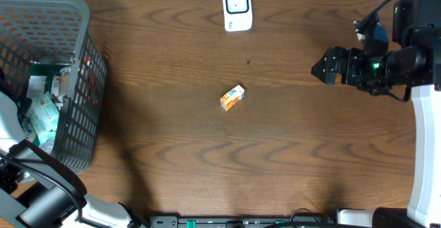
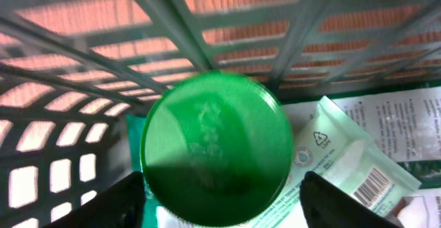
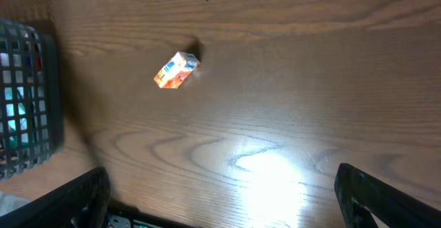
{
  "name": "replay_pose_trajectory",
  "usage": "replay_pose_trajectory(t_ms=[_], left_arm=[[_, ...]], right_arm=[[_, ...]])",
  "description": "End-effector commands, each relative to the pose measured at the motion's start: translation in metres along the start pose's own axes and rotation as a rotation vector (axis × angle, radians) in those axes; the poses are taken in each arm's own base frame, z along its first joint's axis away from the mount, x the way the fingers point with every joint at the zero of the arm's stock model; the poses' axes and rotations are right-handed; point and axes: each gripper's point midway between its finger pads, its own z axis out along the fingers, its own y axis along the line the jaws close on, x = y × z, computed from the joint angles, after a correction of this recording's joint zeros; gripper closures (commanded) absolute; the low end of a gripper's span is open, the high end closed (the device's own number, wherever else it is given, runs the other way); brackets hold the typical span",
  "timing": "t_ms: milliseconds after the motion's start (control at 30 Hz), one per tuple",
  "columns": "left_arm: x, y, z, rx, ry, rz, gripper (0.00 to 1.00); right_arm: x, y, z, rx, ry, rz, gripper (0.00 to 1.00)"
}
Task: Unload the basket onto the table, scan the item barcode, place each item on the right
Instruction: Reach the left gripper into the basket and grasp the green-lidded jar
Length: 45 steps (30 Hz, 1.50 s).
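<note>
Item: a tub with a green lid (image 2: 217, 149) sits in the basket (image 2: 207, 21), directly between the jaws of the left gripper (image 2: 220, 187), which looks down on it at a tilt.
Left jaws: spread wide, one finger on each side of the lid and close to its rim; I cannot tell whether they touch it.
Handling: it looks like stiff, smooth plastic and is probably light. The round rim could slip, so I would grip squarely across the widest part.
Barcode: none shows on the lid; likely on the side or base, hidden here.
Just past one finger: a pale pouch (image 2: 344, 166) with a printed barcode, lying beside the lid.
Right jaws: the right gripper (image 3: 222, 173) is spread wide and empty, over the bare table (image 1: 172, 152).
Ahead of the right jaws: a small orange box (image 1: 232, 98), well apart.
Scanner (image 1: 236, 7): a white unit, well apart from both jaws.
</note>
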Motion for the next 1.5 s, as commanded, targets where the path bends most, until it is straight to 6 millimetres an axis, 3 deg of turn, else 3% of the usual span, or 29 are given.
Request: replay_pose_trajectory(t_ms=[0,300,533,800,1067,1267,1467], left_arm=[[-0.01,0.007,-0.005,-0.026,-0.047,-0.014,0.24],[0.003,0.006,0.018,-0.061,0.002,0.02,0.21],[-0.004,0.011,0.021,-0.1,-0.033,0.036,0.2],[0.002,0.007,0.036,-0.098,-0.027,0.075,0.21],[0.006,0.001,0.036,-0.06,-0.003,0.073,0.39],[0.0,-0.003,0.019,-0.008,-0.021,0.056,0.46],[-0.02,-0.001,-0.02,0.058,-0.102,0.008,0.47]], right_arm=[[-0.001,0.007,-0.003,-0.015,-0.009,-0.006,0.01],[-0.001,0.007,-0.003,-0.015,-0.009,-0.006,0.01],[-0.001,0.007,-0.003,-0.015,-0.009,-0.006,0.01],[-0.001,0.007,-0.003,-0.015,-0.009,-0.006,0.01],[-0.001,0.007,-0.003,-0.015,-0.009,-0.006,0.01],[-0.001,0.007,-0.003,-0.015,-0.009,-0.006,0.01],[-0.001,0.007,-0.003,-0.015,-0.009,-0.006,0.01]])
